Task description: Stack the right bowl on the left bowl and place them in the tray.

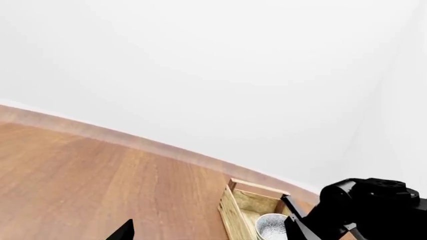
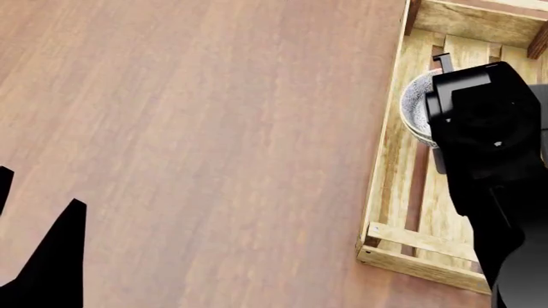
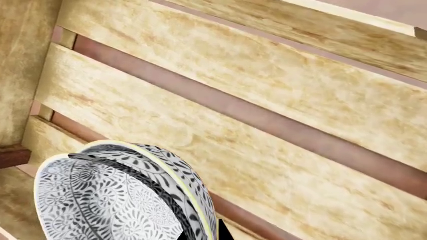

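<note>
Two black-and-white patterned bowls [image 3: 113,200] sit nested one inside the other, within the tray [image 3: 267,75], a pale wooden crate with a slatted bottom. In the head view the bowls [image 2: 417,102] are in the tray's [image 2: 385,192] far left part, mostly hidden under my right arm. My right gripper [image 3: 200,234] has a finger on each side of the bowls' rim and is shut on it. It also shows in the head view [image 2: 445,77]. My left gripper [image 2: 38,189] is open and empty over bare table, far to the left of the tray.
The brown wooden tabletop [image 2: 214,128] spreads left of the tray. The left wrist view shows the tray [image 1: 233,215], the bowls [image 1: 270,227] and my right arm [image 1: 360,205] beyond one left fingertip [image 1: 125,231], with a white wall behind the table edge.
</note>
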